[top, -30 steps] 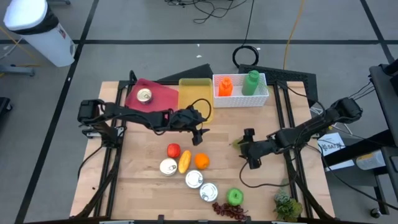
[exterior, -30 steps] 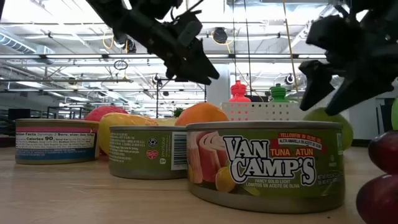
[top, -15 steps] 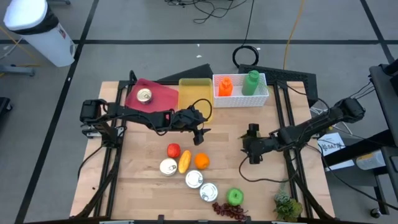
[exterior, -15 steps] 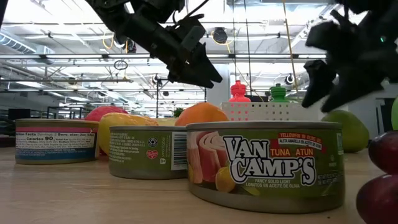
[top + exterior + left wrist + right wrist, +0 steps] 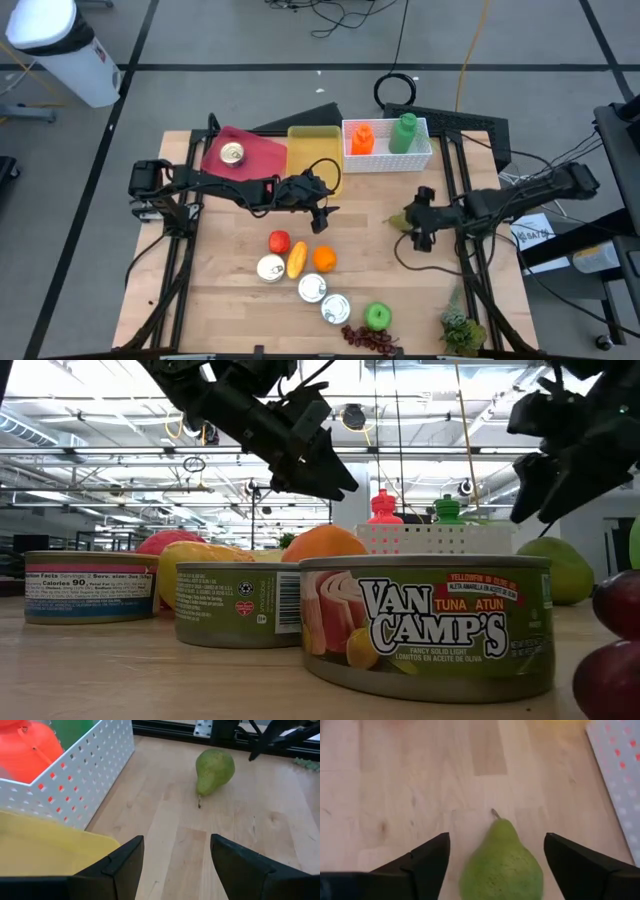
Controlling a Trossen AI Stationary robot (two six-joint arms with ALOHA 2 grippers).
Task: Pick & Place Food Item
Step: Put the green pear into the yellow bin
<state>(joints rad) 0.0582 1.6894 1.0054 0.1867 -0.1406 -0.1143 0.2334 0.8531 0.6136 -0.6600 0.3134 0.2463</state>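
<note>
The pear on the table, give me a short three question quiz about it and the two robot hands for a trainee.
1. True or false: the right hand is shut on the pear.
2. Which hand is open with the pear lying between its fingers: A left, B right?
3. Fill in: the white perforated basket holds an orange bottle and a ____ bottle.

Key: 1 false, it is open and the pear lies on the table. 2 B; the left hand hangs open farther off. 3 green.
</note>
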